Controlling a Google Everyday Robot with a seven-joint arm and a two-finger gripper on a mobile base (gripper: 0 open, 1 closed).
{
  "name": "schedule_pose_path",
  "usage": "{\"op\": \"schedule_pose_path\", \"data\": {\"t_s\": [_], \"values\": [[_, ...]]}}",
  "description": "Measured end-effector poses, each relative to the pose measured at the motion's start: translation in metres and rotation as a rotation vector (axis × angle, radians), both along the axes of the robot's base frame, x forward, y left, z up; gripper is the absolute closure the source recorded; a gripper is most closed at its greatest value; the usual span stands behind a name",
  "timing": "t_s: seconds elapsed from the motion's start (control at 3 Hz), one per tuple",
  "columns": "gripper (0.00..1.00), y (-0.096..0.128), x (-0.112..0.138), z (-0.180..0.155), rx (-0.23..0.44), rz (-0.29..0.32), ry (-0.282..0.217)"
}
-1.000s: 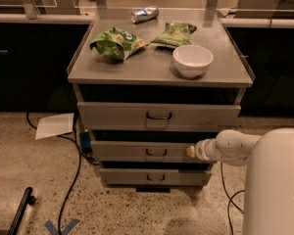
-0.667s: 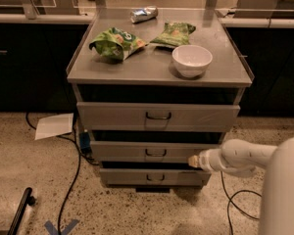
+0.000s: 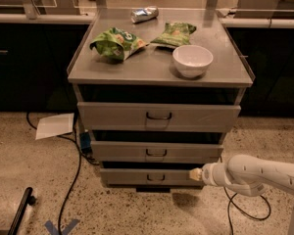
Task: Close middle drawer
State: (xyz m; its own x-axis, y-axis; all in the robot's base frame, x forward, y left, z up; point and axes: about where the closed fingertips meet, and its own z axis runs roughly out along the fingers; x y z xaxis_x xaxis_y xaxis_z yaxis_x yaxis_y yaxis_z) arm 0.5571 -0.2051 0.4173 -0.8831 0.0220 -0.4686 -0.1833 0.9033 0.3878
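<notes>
**Gripper drawn back from the middle drawer**

Since a second earlier, the gripper (image 3: 194, 174) had drawn back from the cabinet at about the same height. The white arm (image 3: 257, 173) behind it had drawn back and to the right. The gripper's pale tip appeared just beside the right end of the bottom drawer's front. Whether it touched could not be made out, but the gripper was slightly open and opening.

The middle drawer was the second of three in a grey cabinet (image 3: 147, 68). A dark gap showed over its front, so it looked not fully pushed home. Its front was flat grey metal with a small dark loop handle (image 3: 156, 153) at the centre.

The drawer would likely be stiff, fairly light and smooth on its runners. Closing it seemed to need no grasp, only a flat push on the front near the handle. A push at one end might skew it.

On the cabinet stood a white bowl (image 3: 192, 60), two green bags (image 3: 118, 42) and a can (image 3: 144, 14). A sheet of paper (image 3: 55, 126) and a cable (image 3: 73, 180) lay on the speckled floor at left.
</notes>
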Motion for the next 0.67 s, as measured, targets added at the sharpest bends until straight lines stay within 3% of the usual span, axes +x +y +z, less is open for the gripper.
{"op": "schedule_pose_path", "data": {"t_s": [0.67], "values": [[0.34, 0.0001, 0.0003, 0.0, 0.0, 0.0, 0.0]]}}
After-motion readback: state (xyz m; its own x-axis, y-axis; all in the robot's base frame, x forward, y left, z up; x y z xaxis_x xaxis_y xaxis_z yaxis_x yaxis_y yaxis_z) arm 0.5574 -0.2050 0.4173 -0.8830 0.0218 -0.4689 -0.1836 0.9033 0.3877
